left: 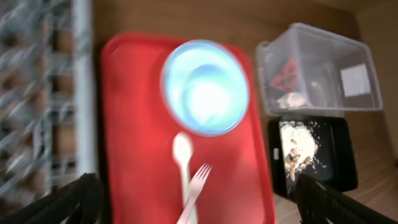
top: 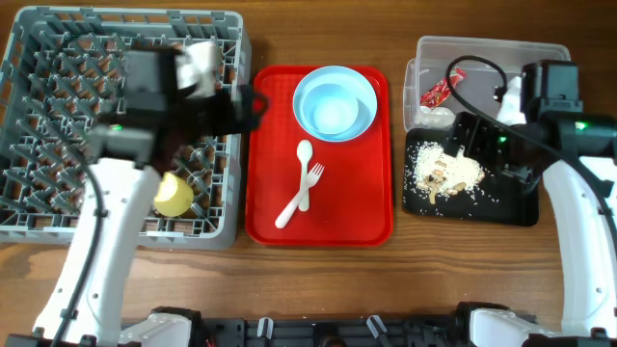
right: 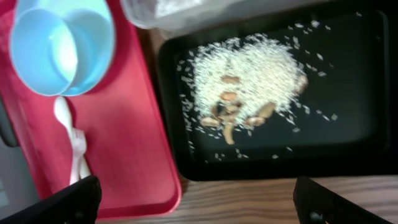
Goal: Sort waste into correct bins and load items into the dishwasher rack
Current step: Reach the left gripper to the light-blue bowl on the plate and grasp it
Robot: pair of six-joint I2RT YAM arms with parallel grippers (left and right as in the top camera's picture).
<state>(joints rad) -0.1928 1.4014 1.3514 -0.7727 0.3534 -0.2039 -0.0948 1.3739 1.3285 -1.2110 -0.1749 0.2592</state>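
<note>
A pale-blue bowl (top: 335,108) sits on a pale-blue plate (top: 302,94) at the far end of the red tray (top: 362,207). A white spoon (top: 303,164) and fork (top: 310,183) lie crossed below them. A yellow cup (top: 174,196) lies in the grey dishwasher rack (top: 58,58). The clear tub (top: 482,48) holds a red wrapper (top: 436,93) and white scrap (top: 436,116). The black tray (top: 511,207) holds rice leftovers (top: 448,172). My left gripper (top: 253,104) (left: 196,186) is open and empty above the red tray's left side. My right gripper (top: 472,145) (right: 196,190) is open and empty over the black tray. No light-green bowl is in view.
The rack fills the left of the wooden table, the red tray the middle, the tub and black tray the right. The left arm blurs over the rack's right part. A black cable (top: 477,72) loops over the tub.
</note>
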